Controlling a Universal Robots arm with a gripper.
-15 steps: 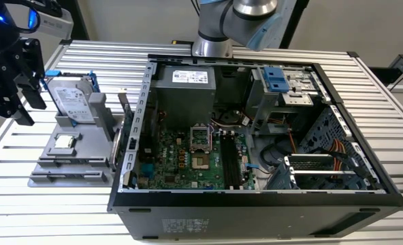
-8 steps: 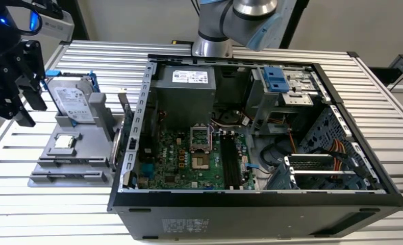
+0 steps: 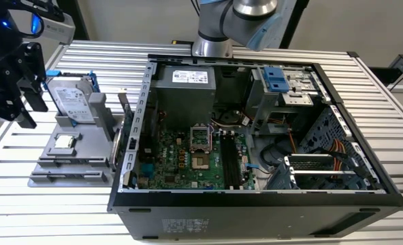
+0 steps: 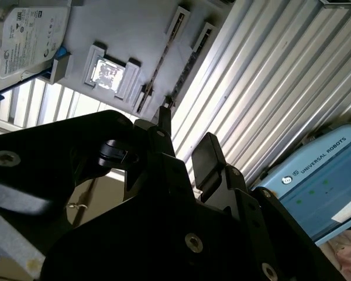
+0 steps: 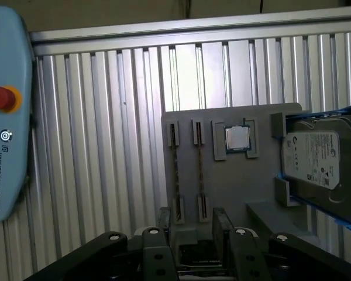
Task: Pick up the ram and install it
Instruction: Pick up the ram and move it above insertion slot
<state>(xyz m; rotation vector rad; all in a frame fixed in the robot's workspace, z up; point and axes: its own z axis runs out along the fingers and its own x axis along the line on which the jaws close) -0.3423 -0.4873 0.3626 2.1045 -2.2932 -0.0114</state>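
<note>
The arm (image 3: 246, 15) rose from its base at the case's 12 o'clock and reached across to the exterior view's left. There the gripper (image 5: 192, 215) hung above the grey holder (image 5: 263, 120), fingers spread apart and holding nothing. In the exterior view the holder lay at 9 o'clock from the open computer case (image 3: 256, 206), which held the motherboard (image 3: 181, 158). The hard drive (image 3: 71, 99) stood at the holder's 12 o'clock end and the processor (image 3: 65, 142) sat mid-holder. The ram (image 5: 200, 175) stood on edge in a slot at the 6 o'clock end, a second stick (image 5: 175, 172) beside it.
</note>
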